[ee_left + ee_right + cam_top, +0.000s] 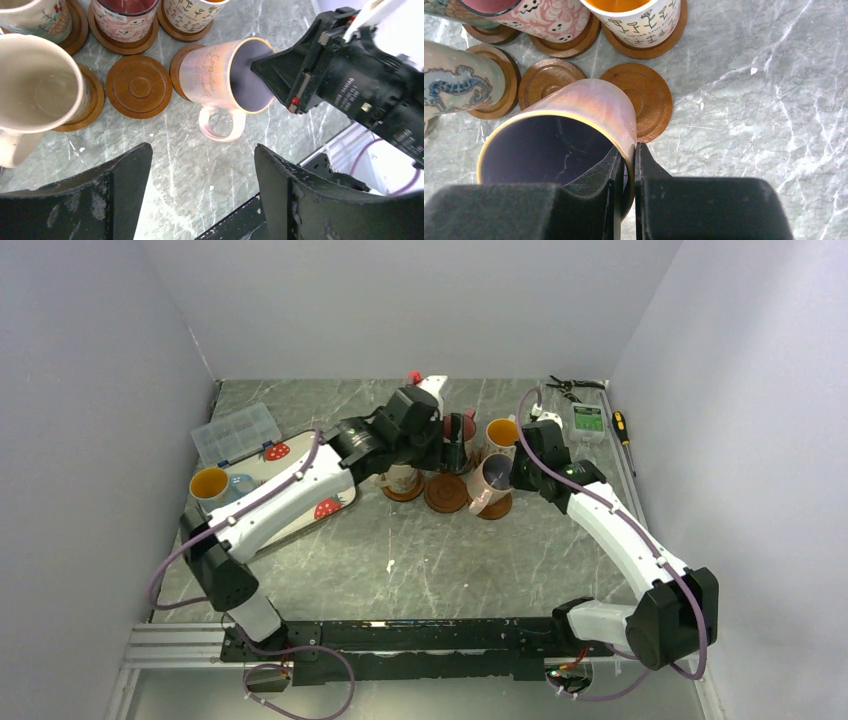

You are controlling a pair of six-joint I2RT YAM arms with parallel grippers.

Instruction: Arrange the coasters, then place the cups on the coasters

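My right gripper (629, 155) is shut on the rim of a pink mug (589, 107) with a lavender inside, one finger inside and one outside. The mug is tilted, its base at a bare coaster (646, 95). Another bare coaster (546, 77) lies to its left. A seahorse mug (454, 85), a ghost-print mug (549, 17) and an orange-lined mug (639, 15) stand on coasters. My left gripper (200, 165) hangs open and empty above the table, near a cream mug (35, 85) on its coaster. The held mug (215, 75) shows there too.
One yellow-lined cup (210, 483) stands on the strawberry-print tray (290, 485) at the left. A clear compartment box (236, 432) sits behind the tray. Pliers (570, 387), a small device (587, 420) and a screwdriver (622, 430) lie at the back right by the wall.
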